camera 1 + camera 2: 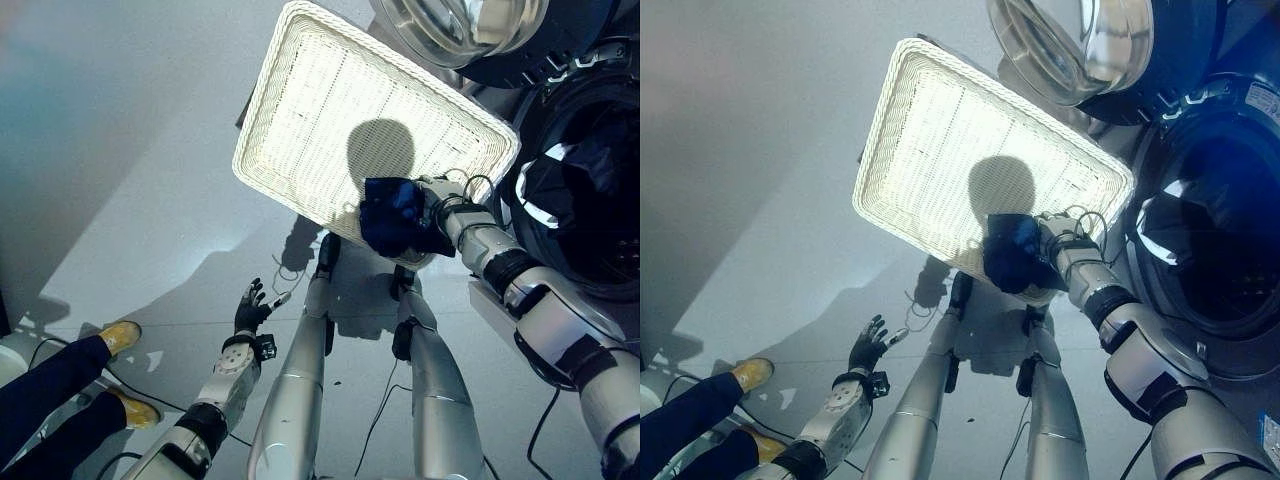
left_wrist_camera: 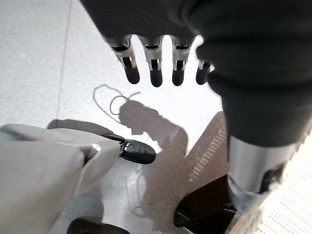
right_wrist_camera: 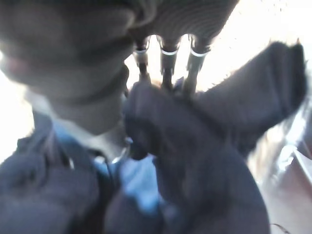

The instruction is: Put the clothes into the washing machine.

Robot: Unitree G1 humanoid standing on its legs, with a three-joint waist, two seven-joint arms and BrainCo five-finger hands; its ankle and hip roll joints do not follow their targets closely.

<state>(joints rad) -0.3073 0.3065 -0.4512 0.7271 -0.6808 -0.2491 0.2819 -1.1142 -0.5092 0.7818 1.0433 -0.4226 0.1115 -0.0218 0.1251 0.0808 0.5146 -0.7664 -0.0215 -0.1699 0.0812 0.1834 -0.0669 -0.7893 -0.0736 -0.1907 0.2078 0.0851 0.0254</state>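
The dark blue garment (image 1: 392, 215) is bunched in my right hand (image 1: 432, 196), and my fingers (image 3: 165, 67) are curled into the cloth, gripping it. In my right wrist view the fabric piles up close under the fingers, dark navy folds with a lighter blue patch among them. I hold the bundle over the near edge of the white wicker basket (image 1: 330, 110), close to its corner on the washing machine's side. Part of the cloth hangs past the rim there, so I cannot tell whether it touches the weave.

The basket is a shallow rectangular tray with a woven rim, brightly lit, and the part of its floor that I can see is bare. It sits on the pale grey floor (image 1: 130, 150), turned at an angle, with one corner near the washing machine (image 1: 1230, 200).

The machine stands just to the right of the basket. Its round door (image 1: 1070, 45) is swung open, the glass bowl of it showing above the basket's far corner. Inside the dark drum (image 1: 585, 200) some dark cloth already lies, though I cannot make out what pieces.

My left hand (image 1: 250, 305) hangs low on the left, well apart from the basket, with its fingers straight and spread over the floor, holding nothing. A person's legs (image 1: 60, 385) in dark trousers and yellow shoes (image 1: 122, 336) show at the lower left corner.
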